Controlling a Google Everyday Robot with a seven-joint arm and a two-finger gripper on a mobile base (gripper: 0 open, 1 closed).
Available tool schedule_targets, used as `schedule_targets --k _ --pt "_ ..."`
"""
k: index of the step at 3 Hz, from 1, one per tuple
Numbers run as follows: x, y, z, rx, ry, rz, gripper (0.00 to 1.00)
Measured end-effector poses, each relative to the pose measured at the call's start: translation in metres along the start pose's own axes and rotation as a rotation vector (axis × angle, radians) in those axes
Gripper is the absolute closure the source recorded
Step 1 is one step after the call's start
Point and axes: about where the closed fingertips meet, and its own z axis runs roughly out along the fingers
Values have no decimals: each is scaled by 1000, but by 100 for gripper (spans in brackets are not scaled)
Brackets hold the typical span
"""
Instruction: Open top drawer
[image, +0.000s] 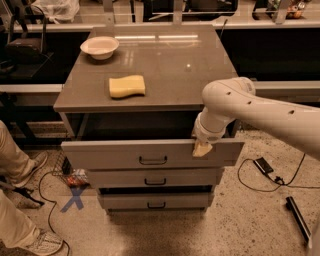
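Camera view: we're seeing the top drawer (115, 154) sitting pulled partway out of the cabinet (165, 65). Its grey front is standing forward of the cabinet's top slab, with a dark gap showing behind it. Its loop handle (153, 160) is sitting at the centre of the front, with nothing touching it. The gripper (201, 148) is resting on the top edge of that front, toward the cabinet's right side and well right of the handle. We're only making out its tan end hanging over the edge, so we can't tell if it's wide, narrow or clamped. The white arm (265, 112) is reaching in from the cabinet's right. The middle drawer (120, 177) and bottom drawer (125, 201), both narrower, are sitting below. On the cabinet's top, a yellow sponge (127, 86) is lying left of centre and a white bowl (99, 47) is sitting at the back-left corner. A person's legs (15, 165) are showing left of the cabinet.
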Motion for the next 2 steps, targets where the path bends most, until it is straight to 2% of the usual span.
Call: schedule_targets --k 2 --pt "0 2 3 -7 0 -1 14"
